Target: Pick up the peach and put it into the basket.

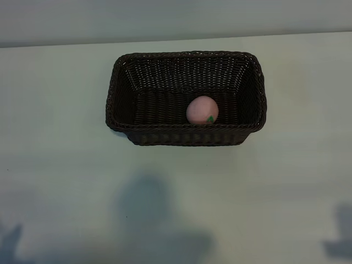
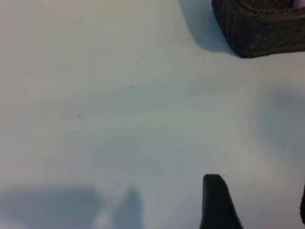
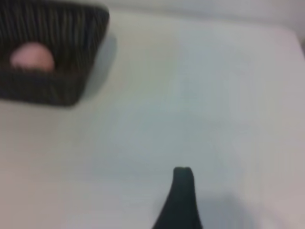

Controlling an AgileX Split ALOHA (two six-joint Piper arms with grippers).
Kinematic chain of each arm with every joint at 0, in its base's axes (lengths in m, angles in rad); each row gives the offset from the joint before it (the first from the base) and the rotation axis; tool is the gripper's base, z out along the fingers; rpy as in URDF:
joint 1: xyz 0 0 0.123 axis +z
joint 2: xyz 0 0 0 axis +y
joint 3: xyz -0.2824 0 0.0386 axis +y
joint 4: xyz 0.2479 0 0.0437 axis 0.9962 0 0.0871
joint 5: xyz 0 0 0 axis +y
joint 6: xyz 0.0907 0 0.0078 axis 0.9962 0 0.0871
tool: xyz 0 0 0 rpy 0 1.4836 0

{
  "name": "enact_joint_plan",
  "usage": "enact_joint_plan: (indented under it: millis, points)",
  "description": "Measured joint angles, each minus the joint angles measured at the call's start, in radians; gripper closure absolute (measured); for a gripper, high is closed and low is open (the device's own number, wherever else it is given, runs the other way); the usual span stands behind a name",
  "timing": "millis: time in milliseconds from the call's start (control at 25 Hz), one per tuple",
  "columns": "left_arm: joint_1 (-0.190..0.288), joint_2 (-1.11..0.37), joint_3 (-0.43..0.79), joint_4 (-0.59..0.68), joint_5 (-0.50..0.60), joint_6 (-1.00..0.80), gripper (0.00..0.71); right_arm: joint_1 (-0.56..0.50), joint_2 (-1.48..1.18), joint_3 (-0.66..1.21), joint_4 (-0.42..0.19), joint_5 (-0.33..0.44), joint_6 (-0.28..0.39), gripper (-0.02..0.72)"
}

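The pale pink peach (image 1: 202,110) lies inside the dark brown woven basket (image 1: 187,55), against its near wall, right of the middle. The right wrist view shows the peach (image 3: 32,57) in the basket (image 3: 47,90). Only a corner of the basket (image 2: 259,28) shows in the left wrist view. Neither arm appears in the exterior view. My left gripper (image 2: 259,205) stands partly open over bare table, well away from the basket. Of my right gripper a single dark finger (image 3: 183,195) shows over bare table, with nothing beside it.
The basket stands toward the back of a pale table (image 1: 66,165), whose far edge (image 1: 55,43) runs just behind it. Arm shadows (image 1: 157,220) fall on the front part of the table.
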Motion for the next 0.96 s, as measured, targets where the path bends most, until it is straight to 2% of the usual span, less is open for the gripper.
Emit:
enact_joint_plan:
  millis: [200, 440, 680, 960]
  points:
    - [0.000, 0.000, 0.000, 0.000, 0.000, 0.000, 0.282, 0.000, 0.000, 0.050, -0.006, 0.002, 0.000, 0.108]
    - [0.000, 0.000, 0.000, 0.000, 0.000, 0.000, 0.282, 0.000, 0.000, 0.068, -0.012, -0.039, 0.006, 0.108]
    - [0.000, 0.000, 0.000, 0.000, 0.000, 0.000, 0.282, 0.000, 0.000, 0.080, -0.032, -0.063, 0.049, 0.108]
    - [0.000, 0.000, 0.000, 0.000, 0.000, 0.000, 0.282, 0.000, 0.000, 0.080, -0.035, -0.065, 0.053, 0.108]
